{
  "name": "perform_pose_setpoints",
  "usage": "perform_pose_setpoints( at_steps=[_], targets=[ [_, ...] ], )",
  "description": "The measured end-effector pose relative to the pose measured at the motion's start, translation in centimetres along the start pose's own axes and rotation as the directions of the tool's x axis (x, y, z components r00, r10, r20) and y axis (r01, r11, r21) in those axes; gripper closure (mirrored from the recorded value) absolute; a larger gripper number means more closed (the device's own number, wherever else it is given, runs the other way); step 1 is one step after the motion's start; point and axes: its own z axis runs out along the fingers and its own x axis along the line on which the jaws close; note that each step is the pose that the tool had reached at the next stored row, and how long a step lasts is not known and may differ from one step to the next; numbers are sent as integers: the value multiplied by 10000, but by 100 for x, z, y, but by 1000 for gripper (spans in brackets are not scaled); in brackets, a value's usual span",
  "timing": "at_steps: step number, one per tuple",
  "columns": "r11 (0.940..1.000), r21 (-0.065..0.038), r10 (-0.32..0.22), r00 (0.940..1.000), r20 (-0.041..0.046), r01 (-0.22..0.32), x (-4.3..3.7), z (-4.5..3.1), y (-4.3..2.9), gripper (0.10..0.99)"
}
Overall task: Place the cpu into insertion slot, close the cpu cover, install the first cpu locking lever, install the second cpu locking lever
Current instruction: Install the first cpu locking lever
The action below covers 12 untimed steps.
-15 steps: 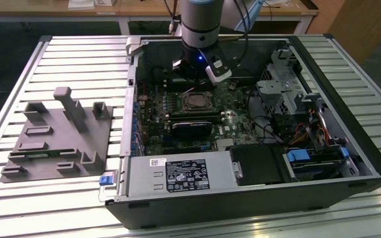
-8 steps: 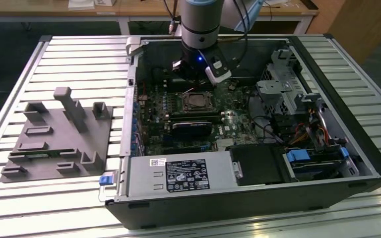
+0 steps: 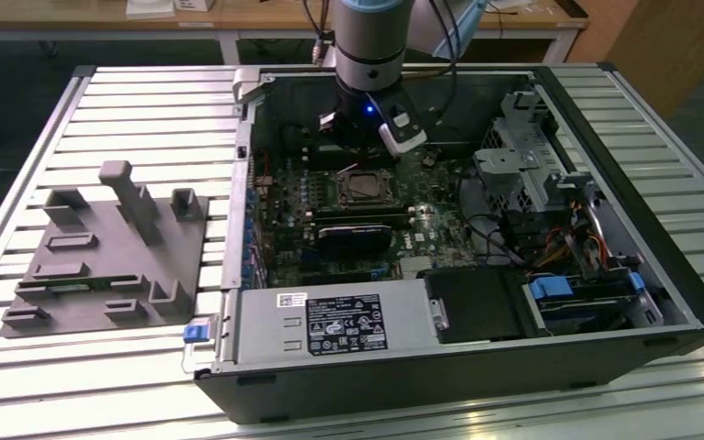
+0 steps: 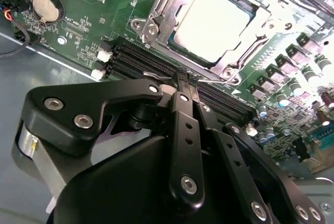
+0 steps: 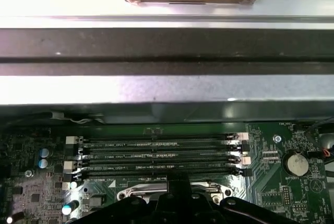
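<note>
Silver cpu (image 4: 211, 23) lies flat in insertion slot (image 4: 156, 10), top upward.

Glare bleaches the cpu (image 4: 211, 23) and the circuit board (image 4: 292, 62) beside it in the second wrist view. In the exterior view the computer case (image 3: 450, 385) is dim inside, while the slatted table (image 3: 144, 119) gleams brightly.

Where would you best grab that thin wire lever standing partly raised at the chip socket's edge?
The locking lever is probably best pinched on its bare straight stretch, from above, with the jaws across it. It is a thin rod standing partly raised beside the cpu cover, with its free end over the memory slots. The gripper hangs right by it.
</note>
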Motion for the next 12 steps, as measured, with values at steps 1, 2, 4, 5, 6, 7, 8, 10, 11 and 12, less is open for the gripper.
perform_pose_setpoints(
  at_steps=[1, 2, 4, 5, 6, 7, 8, 10, 11, 12],
  targets=[
    [10000, 35, 0, 10000, 3, 0, -2, 4, 4, 980],
    [10000, 72, 3, 10000, 5, -3, -4, 7, 7, 980],
    [9999, 130, 26, 10000, 15, -26, -7, 15, 8, 980],
    [9999, 161, 51, 10000, 21, -51, -8, 19, 10, 980],
    [9998, 196, 80, 10000, 29, -81, -7, 25, 16, 980],
    [9997, 224, 104, 9999, 36, -105, -7, 31, 25, 980],
    [9996, 248, 128, 9999, 43, -129, -6, 37, 34, 980],
    [9994, 310, 174, 9998, 57, -175, -5, 48, 52, 980],
    [9992, 344, 193, 9998, 63, -195, -5, 53, 62, 980],
    [9991, 373, 211, 9998, 69, -213, -5, 59, 74, 980]
  ],
)
